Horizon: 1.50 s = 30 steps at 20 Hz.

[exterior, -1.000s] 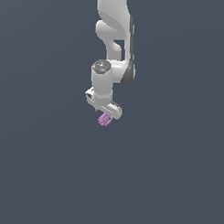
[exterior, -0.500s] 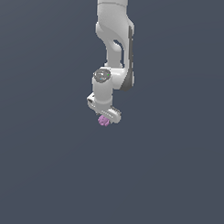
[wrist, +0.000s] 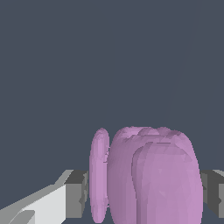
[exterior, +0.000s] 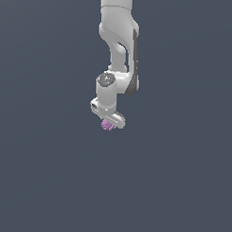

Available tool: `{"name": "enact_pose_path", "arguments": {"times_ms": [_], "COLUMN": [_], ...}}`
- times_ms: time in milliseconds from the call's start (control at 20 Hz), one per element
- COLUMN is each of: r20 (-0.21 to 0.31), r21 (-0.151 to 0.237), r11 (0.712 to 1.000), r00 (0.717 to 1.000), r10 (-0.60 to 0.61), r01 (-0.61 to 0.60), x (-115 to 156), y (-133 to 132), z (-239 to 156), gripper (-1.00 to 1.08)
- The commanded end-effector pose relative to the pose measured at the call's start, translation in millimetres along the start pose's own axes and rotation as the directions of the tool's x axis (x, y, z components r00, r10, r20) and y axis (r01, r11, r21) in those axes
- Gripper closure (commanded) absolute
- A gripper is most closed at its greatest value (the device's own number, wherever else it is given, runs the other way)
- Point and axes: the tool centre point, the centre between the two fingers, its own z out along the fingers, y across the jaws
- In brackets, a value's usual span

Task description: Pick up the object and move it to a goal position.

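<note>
We see the white arm (exterior: 118, 51) reaching down from above, and directly beneath its wrist the gripper (exterior: 108, 121) carries the object (exterior: 106, 125), a small pink-purple ridged blob; in the wrist view the object (wrist: 148, 175) fills the space between the two grey fingers (wrist: 76, 194), one touching each side of it; so the jaws are pinching the object. Around the gripper we make out only a plain dark grey-blue background, with no surface visibly touching the object.
</note>
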Motion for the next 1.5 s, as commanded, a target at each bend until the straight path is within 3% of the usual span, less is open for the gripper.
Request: {"name": "enact_pose_path", "arguments": {"times_ms": [0,700,1450], "r20": [0.004,0.0,0.0], "r21": [-0.003,0.0,-0.004], "r11": [1.0,1.0,1.0], "r00": [1.0,1.0,1.0], "r10": [0.003,0.0,0.002], "r01": [-0.003,0.0,-0.002], "x": [-1,5,29], "y": [2,-13,-76], "z": [2,-23,-136], "gripper": [1.08,1.08,1.08]}}
